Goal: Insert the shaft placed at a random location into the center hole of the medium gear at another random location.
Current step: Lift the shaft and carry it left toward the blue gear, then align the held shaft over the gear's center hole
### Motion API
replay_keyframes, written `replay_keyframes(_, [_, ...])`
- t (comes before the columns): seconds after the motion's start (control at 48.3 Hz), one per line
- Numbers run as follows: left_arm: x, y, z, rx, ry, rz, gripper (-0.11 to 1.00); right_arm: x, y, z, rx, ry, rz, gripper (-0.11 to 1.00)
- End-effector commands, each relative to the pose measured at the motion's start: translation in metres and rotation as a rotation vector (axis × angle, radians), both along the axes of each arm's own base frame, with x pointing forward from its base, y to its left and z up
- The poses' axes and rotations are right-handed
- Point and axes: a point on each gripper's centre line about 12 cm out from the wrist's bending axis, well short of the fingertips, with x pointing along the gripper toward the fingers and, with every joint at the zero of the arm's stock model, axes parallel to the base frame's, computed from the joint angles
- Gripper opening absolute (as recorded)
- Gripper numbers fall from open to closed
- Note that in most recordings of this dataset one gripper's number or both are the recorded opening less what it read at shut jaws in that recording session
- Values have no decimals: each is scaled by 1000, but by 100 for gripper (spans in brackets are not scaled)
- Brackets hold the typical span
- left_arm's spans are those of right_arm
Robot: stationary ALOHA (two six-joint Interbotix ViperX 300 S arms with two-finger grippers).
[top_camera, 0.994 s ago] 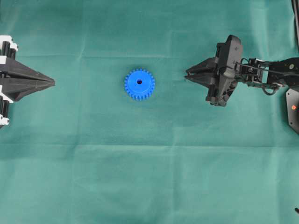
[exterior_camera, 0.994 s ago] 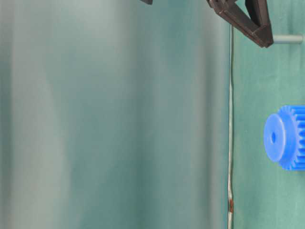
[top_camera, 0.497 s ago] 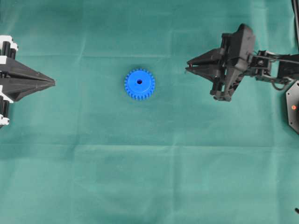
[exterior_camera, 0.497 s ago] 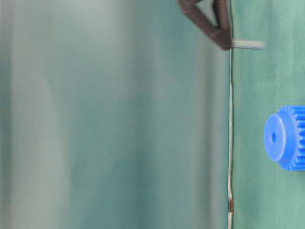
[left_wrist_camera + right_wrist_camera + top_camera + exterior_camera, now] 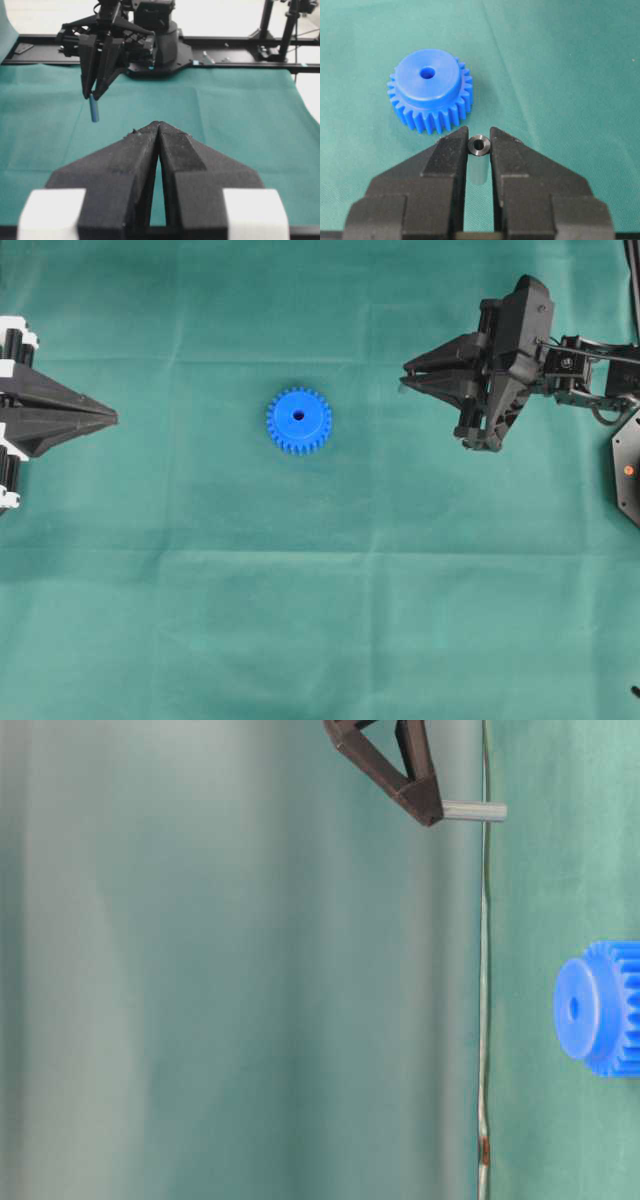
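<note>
The blue medium gear [image 5: 299, 421] lies flat on the green cloth, its dark center hole [image 5: 298, 415] facing up; it also shows in the right wrist view [image 5: 430, 90] and the table-level view [image 5: 598, 1008]. My right gripper [image 5: 405, 380] is shut on the shaft [image 5: 479, 145], a small silvery pin held upright between the fingertips, above the cloth and to the right of the gear. The shaft also shows in the table-level view [image 5: 474, 812] and the left wrist view [image 5: 94, 108]. My left gripper [image 5: 112, 418] is shut and empty at the left edge.
The black frame and base of the right arm [image 5: 160, 47] stand at the far side of the cloth in the left wrist view. A black mount [image 5: 627, 475] sits at the right edge of the overhead view.
My right gripper has lifted the shaft off the cloth and turned a little, shifting slightly up and right in the overhead view. The gear and left gripper have not moved.
</note>
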Motion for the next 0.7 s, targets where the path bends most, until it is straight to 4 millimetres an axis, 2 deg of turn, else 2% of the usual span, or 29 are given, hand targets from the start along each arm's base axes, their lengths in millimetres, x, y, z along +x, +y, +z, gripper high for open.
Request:
replay_keyframes(0.0, [2, 0, 10, 0, -23, -2, 0, 5, -2, 9, -18, -23, 2, 13])
replay_keyframes(0.186, [2, 0, 9, 1, -20, -2, 0, 6, -2, 11, -14, -31, 0, 13])
replay_keyframes(0.331, [2, 0, 10, 0, -21, -2, 0, 16, 1, 12, -12, -44, 14, 13])
replay_keyframes(0.684, [2, 0, 10, 0, -23, -2, 0, 77, 11, 15, -13, -55, 74, 13])
